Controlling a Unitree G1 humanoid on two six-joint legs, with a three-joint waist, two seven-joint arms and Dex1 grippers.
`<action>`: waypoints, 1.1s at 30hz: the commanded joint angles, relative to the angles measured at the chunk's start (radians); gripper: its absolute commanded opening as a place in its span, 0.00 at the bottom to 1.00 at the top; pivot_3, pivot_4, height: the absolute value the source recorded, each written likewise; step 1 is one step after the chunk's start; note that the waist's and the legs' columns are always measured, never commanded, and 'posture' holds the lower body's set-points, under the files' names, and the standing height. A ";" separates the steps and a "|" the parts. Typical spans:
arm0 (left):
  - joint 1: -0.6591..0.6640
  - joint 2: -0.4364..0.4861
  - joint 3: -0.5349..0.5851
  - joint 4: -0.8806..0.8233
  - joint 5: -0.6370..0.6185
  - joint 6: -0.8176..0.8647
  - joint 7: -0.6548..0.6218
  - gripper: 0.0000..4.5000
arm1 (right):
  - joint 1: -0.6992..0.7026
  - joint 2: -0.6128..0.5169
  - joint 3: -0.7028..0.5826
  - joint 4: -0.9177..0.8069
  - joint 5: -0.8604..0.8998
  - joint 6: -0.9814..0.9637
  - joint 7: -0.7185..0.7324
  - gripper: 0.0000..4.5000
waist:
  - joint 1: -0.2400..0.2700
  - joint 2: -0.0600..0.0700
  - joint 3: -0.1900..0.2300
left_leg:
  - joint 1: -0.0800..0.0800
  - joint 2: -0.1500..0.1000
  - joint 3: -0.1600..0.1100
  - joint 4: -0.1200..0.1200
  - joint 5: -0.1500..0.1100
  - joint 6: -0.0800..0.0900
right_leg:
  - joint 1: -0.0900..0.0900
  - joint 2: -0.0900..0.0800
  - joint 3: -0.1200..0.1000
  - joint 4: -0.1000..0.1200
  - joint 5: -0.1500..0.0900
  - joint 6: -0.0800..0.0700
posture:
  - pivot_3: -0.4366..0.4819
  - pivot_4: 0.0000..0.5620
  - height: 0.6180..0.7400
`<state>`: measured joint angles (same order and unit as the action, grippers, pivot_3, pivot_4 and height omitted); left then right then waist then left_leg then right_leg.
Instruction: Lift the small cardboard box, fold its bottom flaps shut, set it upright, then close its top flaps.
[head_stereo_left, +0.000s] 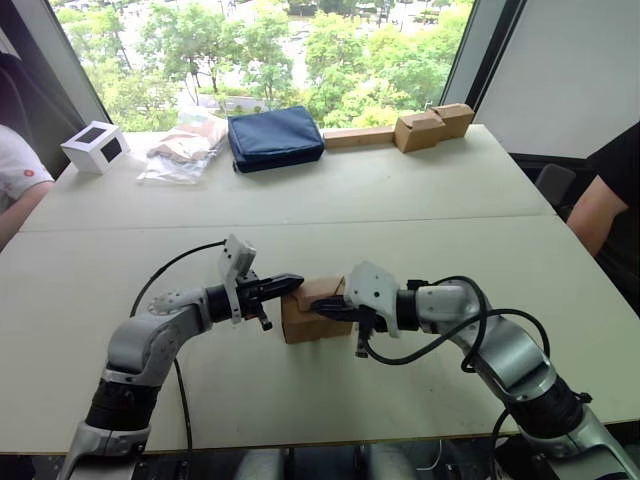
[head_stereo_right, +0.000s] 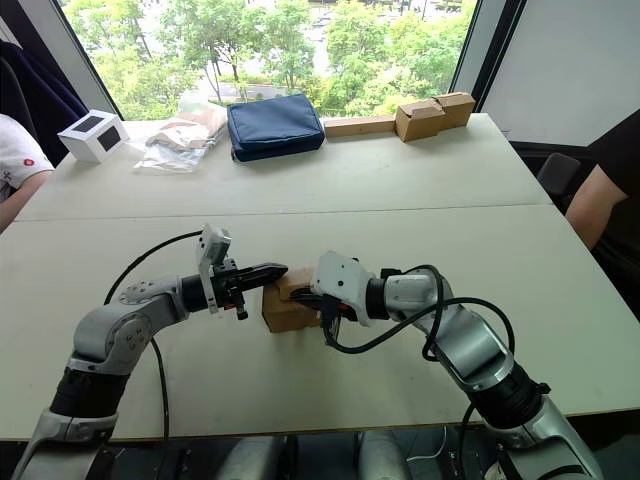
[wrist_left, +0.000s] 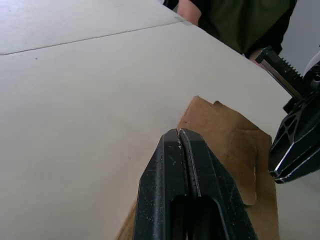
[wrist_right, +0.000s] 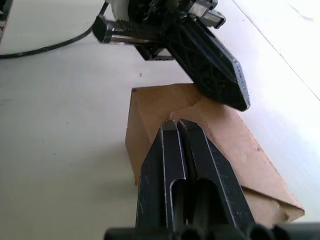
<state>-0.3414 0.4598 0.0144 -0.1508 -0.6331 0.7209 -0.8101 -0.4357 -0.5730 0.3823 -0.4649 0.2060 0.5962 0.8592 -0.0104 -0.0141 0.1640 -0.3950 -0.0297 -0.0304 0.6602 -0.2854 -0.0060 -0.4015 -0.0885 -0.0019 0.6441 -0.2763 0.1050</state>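
Note:
The small cardboard box (head_stereo_left: 305, 327) is plain brown and sits on the table (head_stereo_left: 400, 190) near its front edge, between my two arms. Its top flaps (wrist_right: 235, 145) lie folded down, slightly uneven. My left gripper (head_stereo_left: 296, 283) is shut, and its tip hovers at the box's top left edge, seen close up in the left wrist view (wrist_left: 178, 134). My right gripper (head_stereo_left: 322, 308) is also shut and empty. It lies over the top flaps from the right, its tip (wrist_right: 176, 123) above the cardboard. The two grippers nearly meet above the box.
Along the far edge by the window stand a white cube box with a black panel (head_stereo_left: 95, 147), plastic bags (head_stereo_left: 185, 150), a navy pouch (head_stereo_left: 275, 137), a wooden strip (head_stereo_left: 358, 137) and tan cardboard boxes (head_stereo_left: 433, 125). A person's arm (head_stereo_left: 20, 190) is at the left, another person's arm (head_stereo_left: 598, 212) at the right.

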 joint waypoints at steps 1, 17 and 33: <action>-0.015 -0.010 0.026 -0.035 -0.039 0.031 0.021 0.00 | -0.010 -0.003 0.012 -0.012 -0.029 -0.028 -0.003 0.00 | 0.000 0.000 0.000 | 0.000 0.000 0.000 0.000 0.000 0.000 | 0.000 0.000 0.000 0.000 0.000 0.000 | 0.48 0.27 0.98; 0.013 0.016 -0.011 -0.065 -0.019 0.039 0.008 0.00 | -0.035 0.014 0.034 0.075 -0.130 -0.066 -0.037 0.00 | 0.000 0.000 0.000 | 0.000 0.000 0.000 0.000 0.000 0.000 | 0.000 0.000 0.000 0.000 0.000 0.000 | 0.48 0.27 0.98; 0.032 0.081 -0.122 -0.036 0.166 -0.152 -0.068 0.00 | -0.005 0.036 -0.086 -0.005 0.032 0.056 -0.006 0.00 | 0.001 0.000 0.000 | 0.001 0.000 0.000 0.000 0.000 0.000 | 0.002 -0.001 0.000 -0.002 0.000 0.000 | 0.48 0.27 0.98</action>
<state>-0.3240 0.5350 -0.0889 -0.1961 -0.4876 0.5729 -0.8721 -0.4376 -0.5466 0.3518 -0.4205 0.1923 0.6369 0.8526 -0.0092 -0.0140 0.1639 -0.3943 -0.0297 -0.0306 0.6594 -0.2853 -0.0061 -0.3995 -0.0893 -0.0019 0.6413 -0.2763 0.1048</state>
